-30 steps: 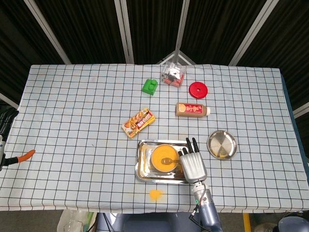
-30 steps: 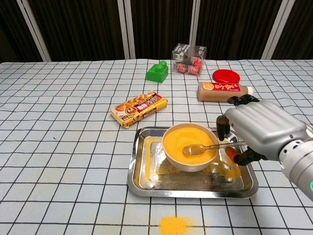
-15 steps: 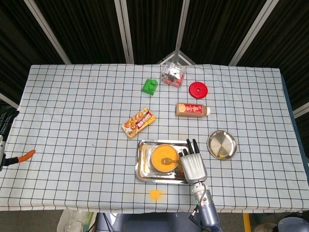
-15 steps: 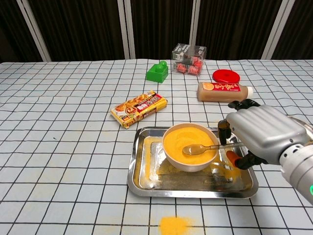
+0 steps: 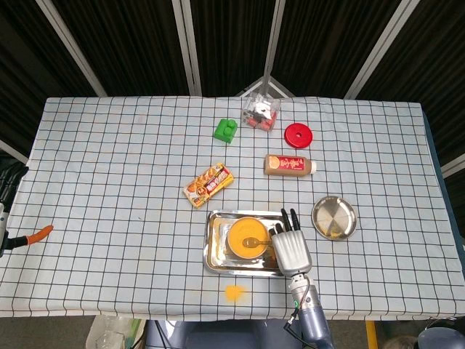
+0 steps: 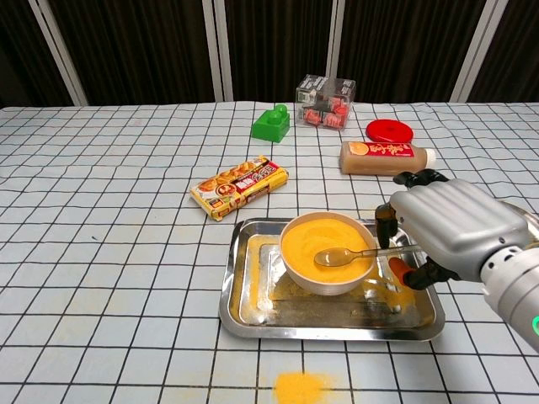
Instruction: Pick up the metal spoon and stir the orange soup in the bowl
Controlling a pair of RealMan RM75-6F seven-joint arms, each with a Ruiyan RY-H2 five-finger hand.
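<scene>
Resting bowl-end down in the orange soup [image 6: 327,241], metal spoon [image 6: 348,255] with handle running right over the rim of the bowl [image 6: 296,271] into the right hand [image 6: 446,231], fingers curled around the handle's end. Risking, by my reading, more spills like the orange patch [image 6: 301,386] on the table [image 6: 109,278] if swept too wide, or a tipped bowl inside the steel tray [image 6: 328,324]. Left hand barely glimpsed at the head view's far left edge, grip impossible to tell.

Print on snack packet [image 6: 239,187] and bottle label [image 6: 383,151] too small to read.
</scene>
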